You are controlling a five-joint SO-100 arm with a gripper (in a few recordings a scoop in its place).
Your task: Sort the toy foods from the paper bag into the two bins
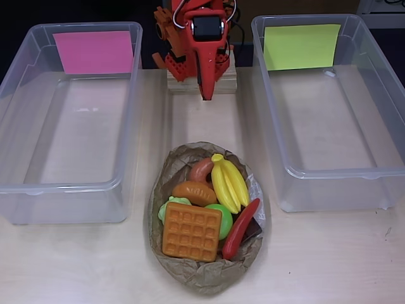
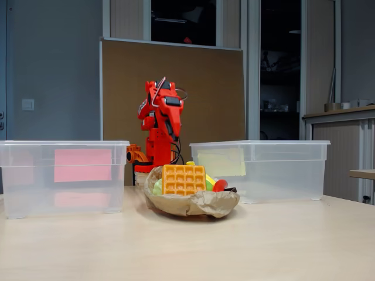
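The crumpled brown paper bag [image 1: 204, 272] [image 2: 193, 204] lies on the table between the two bins. In it are yellow bananas [image 1: 228, 182], an orange waffle [image 1: 192, 232] [image 2: 183, 180], a red chili [image 1: 241, 228], a green apple [image 1: 221, 218], light green grapes [image 1: 168, 207], a bread roll [image 1: 195, 192] and a brown sausage-like piece [image 1: 201, 169]. A dark chocolate piece [image 1: 253, 229] peeks out by the chili. My red gripper [image 1: 206, 92] [image 2: 176, 130] is folded at the arm's base behind the bag, pointing down, shut and holding nothing.
The clear bin with a pink card [image 1: 95, 52] [image 2: 82, 164] stands at the left, the clear bin with a yellow-green card [image 1: 301, 45] [image 2: 221, 161] at the right. Both hold nothing. The arm's wooden base [image 1: 180, 82] sits between them at the back.
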